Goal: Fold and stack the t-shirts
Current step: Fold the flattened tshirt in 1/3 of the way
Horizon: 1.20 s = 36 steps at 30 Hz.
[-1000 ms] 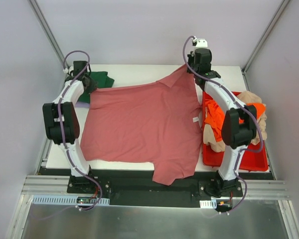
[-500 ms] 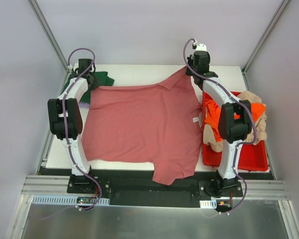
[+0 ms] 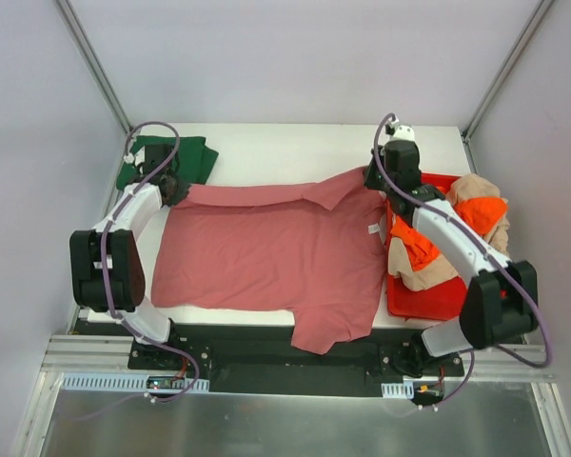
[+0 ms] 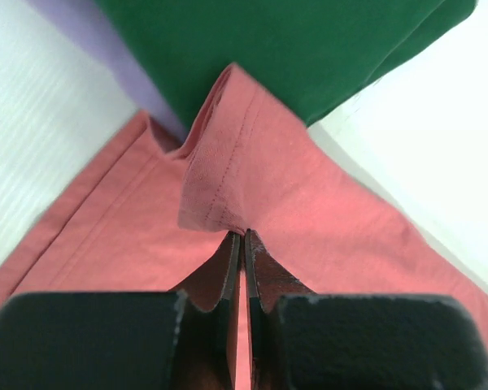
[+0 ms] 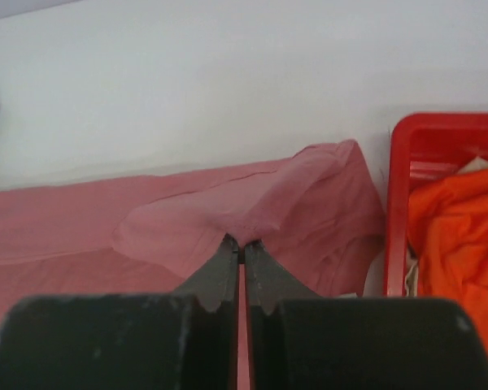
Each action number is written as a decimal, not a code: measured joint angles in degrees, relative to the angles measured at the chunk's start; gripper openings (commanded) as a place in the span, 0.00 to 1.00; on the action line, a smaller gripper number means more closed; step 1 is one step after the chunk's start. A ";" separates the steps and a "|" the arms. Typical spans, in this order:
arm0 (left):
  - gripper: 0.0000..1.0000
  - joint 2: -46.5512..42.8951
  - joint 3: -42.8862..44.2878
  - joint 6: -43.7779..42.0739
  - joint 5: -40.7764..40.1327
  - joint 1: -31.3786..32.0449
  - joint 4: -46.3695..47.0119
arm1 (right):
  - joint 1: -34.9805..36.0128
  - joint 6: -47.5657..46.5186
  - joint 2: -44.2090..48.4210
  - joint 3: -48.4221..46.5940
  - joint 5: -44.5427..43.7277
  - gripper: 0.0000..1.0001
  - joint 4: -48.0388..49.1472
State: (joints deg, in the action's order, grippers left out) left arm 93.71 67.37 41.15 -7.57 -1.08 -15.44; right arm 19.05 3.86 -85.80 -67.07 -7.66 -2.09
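We see the dusty rose-red t-shirt [image 3: 266, 252] spread flat over most of the white desk [image 3: 266, 143], between the two arms. One sleeve [image 3: 328, 333] hangs over the near edge of the desk. The far edge of the shirt runs from the left arm's wrist to the right arm's wrist, with a small raised fold at each end.

Our left fingers [image 4: 215, 280] are closed on the far left corner of this shirt. In the left wrist view a stitched hem stands up in a pinched ridge right at their tips. Just beyond that corner lies the dark green t-shirt [image 3: 167, 157], folded at the far left corner of the desk, and the pinched rose cloth overlaps its edge.

Our right fingers [image 5: 220, 276] are closed on the far right corner of the same shirt, where the cloth bunches into a soft peak at their tips. Just to the right stands the red bin [image 3: 447, 300], at the right side of the desk. It holds a bright orange t-shirt [image 3: 414, 243] and a beige t-shirt [image 3: 414, 271], crumpled together and spilling over the bin's rim.
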 measured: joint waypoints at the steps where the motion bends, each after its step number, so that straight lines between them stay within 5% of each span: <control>1: 0.00 -1.03 -1.40 0.00 0.07 0.00 0.04 | 0.85 0.74 2.12 1.88 -0.74 0.00 -0.39; 10: 0.00 -8.15 -10.99 -0.96 1.07 0.00 0.13 | 8.85 7.37 15.26 13.90 -9.53 0.00 -9.16; 18: 0.00 -11.74 -14.25 -2.86 0.94 0.00 0.11 | 12.37 12.70 19.76 15.23 -14.69 0.01 -17.05; 27: 0.00 -11.72 -15.61 -4.37 0.39 0.00 -1.38 | 14.38 16.81 18.95 16.72 -15.58 0.16 -22.97; 28: 0.04 -11.69 -15.61 -4.46 -0.09 0.02 -1.81 | 14.71 17.25 18.73 17.35 -15.47 0.22 -23.65; 33: 0.72 -10.93 -15.45 -5.55 -2.16 0.00 -5.46 | 16.31 18.49 17.22 18.86 -16.04 0.55 -28.94; 36: 0.91 -10.93 -15.32 -6.32 -2.10 -0.02 -7.21 | 17.44 17.42 17.07 18.75 -17.22 0.66 -31.39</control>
State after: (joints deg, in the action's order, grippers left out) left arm 82.78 52.05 34.83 -9.67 -1.10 -22.65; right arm 36.49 21.28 -68.73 -48.31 -24.88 -33.47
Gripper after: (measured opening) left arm 0.771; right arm 0.570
